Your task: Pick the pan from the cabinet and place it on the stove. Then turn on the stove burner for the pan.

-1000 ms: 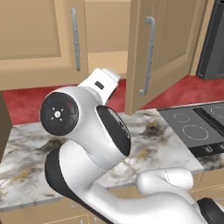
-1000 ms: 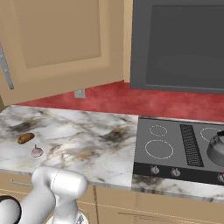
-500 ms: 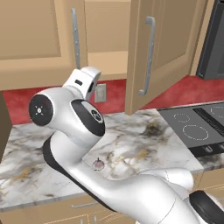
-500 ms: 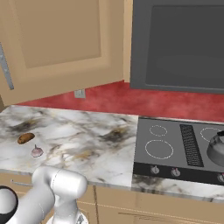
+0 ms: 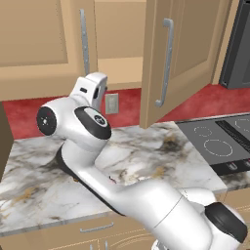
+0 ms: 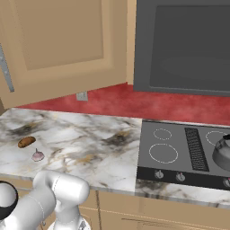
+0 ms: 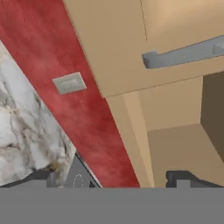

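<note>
Aim: because the pan was not yet in sight, the claw [image 7: 113,177] faced the open cabinet [image 7: 175,144].
Claw: spread wide, empty.

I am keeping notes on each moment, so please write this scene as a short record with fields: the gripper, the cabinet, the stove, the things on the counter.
gripper: open, empty, pointing at the cabinet's opening
cabinet: wall cabinet, one door swung open; the part of the tan shelf seen from the hand is bare
pan: cannot tell where it is
stove: dark glass cooktop, white burner rings, knobs along the front edge
on stove: grey kettle at the right edge
counter: marble, with a brown potato and a garlic bulb at its left
wall: red, with an outlet
</note>
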Controlling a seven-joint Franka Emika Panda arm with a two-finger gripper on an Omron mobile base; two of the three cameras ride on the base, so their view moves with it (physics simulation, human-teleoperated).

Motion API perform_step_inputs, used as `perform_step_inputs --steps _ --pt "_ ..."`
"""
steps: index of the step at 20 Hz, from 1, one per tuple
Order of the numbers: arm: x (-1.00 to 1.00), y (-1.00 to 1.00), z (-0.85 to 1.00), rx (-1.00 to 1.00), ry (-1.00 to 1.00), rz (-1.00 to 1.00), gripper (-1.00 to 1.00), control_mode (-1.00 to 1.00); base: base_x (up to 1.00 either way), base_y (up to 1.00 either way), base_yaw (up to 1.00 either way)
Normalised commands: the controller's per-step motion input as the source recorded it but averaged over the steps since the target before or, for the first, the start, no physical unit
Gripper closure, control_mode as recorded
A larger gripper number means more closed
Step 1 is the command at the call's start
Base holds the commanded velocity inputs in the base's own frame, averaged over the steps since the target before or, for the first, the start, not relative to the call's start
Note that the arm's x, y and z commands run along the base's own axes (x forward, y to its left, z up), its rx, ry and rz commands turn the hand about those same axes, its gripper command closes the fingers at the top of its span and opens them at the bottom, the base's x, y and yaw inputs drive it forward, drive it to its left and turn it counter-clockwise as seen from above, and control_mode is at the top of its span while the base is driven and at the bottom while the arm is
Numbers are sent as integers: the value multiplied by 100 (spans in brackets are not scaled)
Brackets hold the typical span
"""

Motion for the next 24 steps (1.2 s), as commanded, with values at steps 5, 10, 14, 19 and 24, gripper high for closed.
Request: perform_step_inputs --steps 5,10,14,19,24 --pt "18 -32 0 -11 10 -12 -100 -100 0 0 0" --pt "0 -50 0 -10 7 -15 -100 -100 0 0 0" --pt "-23 -65 0 -7 0 -16 -100 -100 0 0 0" --pt "-51 -77 0 -3 0 -19 -100 -100 0 0 0" --pt "-68 -91 0 0 0 -21 -100 -100 0 0 0"
